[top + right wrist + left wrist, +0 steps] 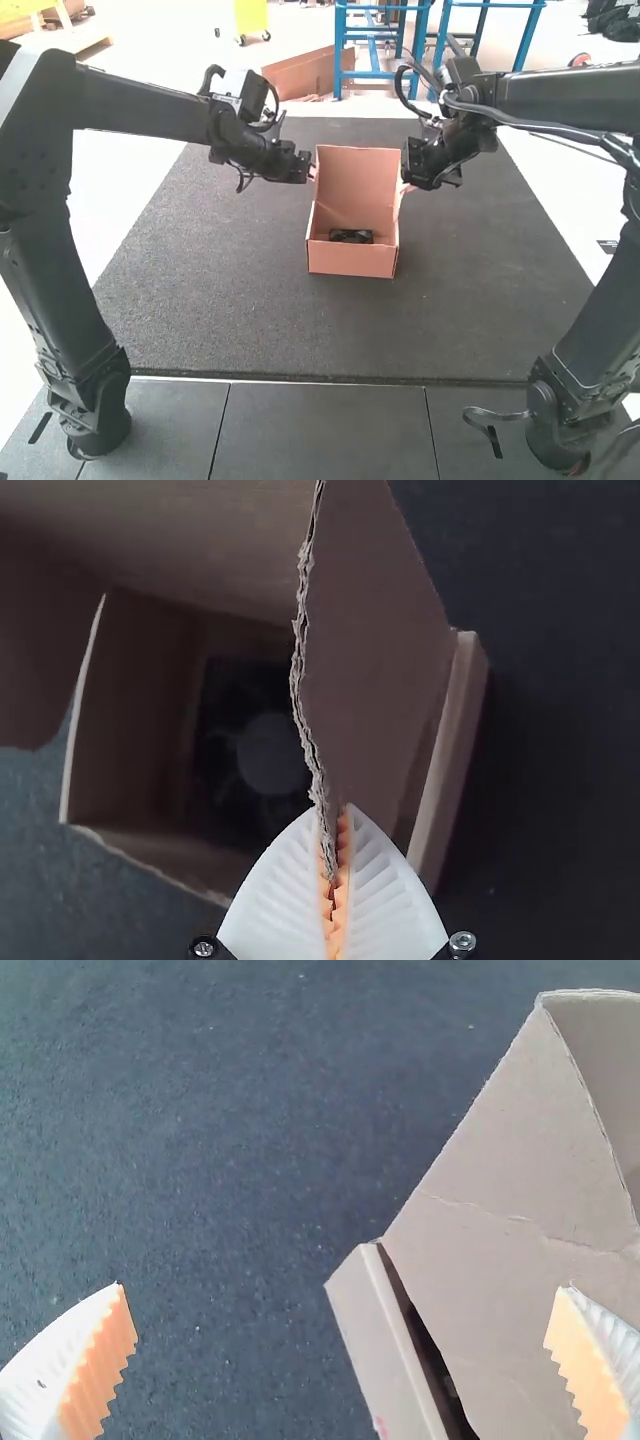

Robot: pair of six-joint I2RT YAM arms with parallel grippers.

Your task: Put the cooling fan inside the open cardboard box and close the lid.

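Right gripper (335, 852) has its 2 ribbed fingers pressed together on the ragged edge of the right side flap (375, 650) of the cardboard box (352, 255), so it pinches this flap and nothing else. Left gripper (340, 1300) is spread wide, with its orange pads far apart, and it hangs just beside the left edge of the lid (357, 172); whether it touches the cardboard I cannot tell. The lid stands upright at the back of the box. The cooling fan (351, 236) lies flat on the bottom of the box, near the front wall, so I judge that only the closing is left to do. The box looks light and it sits loose on the dark mat (200, 290), and this is the first danger: if the right arm pulls or turns the flap too strongly, the whole box may slide, tip or lift, and the fan may shift inside. The second danger is the flap itself, because its edge is already rough and the pinch is narrow, so a hard bend could tear it or let it slip out of the fingers. The third danger is the order of folding: if the lid comes down while a side flap points outward or upward, the lid will probably jam on it. Finally, with the left fingers so wide, 1 of them could catch the box wall and push the box away from the other arm.
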